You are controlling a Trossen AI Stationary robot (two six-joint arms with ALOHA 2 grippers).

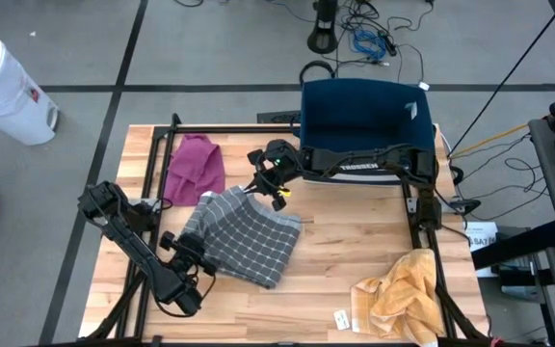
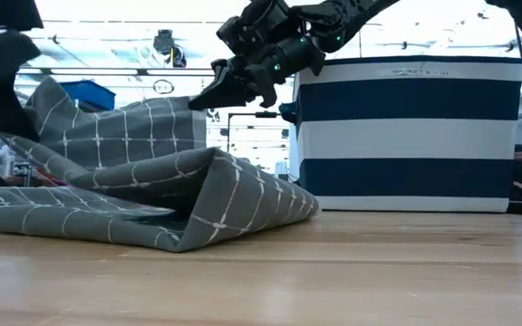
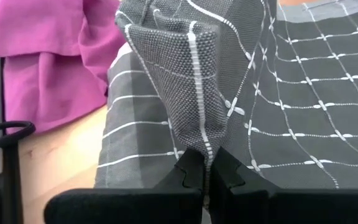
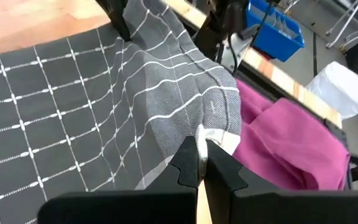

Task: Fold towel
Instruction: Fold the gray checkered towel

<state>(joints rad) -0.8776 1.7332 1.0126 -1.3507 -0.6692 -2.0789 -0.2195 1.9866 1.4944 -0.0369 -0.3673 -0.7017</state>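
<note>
Your wooden surface fills the middle of the high view. At its upper right edge stands a navy and white striped basket, which in the low view takes up the right half of the frame.

The grey checked towel lies left of centre in the high view, partly doubled over on itself. In the low view its near fold rests on the wood at lower left, while its upper edge is lifted off the boards.

A magenta cloth lies above the towel, toward the upper left of the surface, just beside it. A yellow cloth sits crumpled at the lower right, well apart from the towel.

Your left claw, at the lower left of the high view, is clenched on the towel's left edge; its wrist view shows a peak of grey fabric pinched between the two fingers.

Your right claw, above centre in the high view, is likewise clenched on the towel's upper corner; its wrist view shows the hem gripped between the fingers, with the magenta cloth behind.

A small white tag lies at the lower edge, just left of the yellow cloth.
</note>
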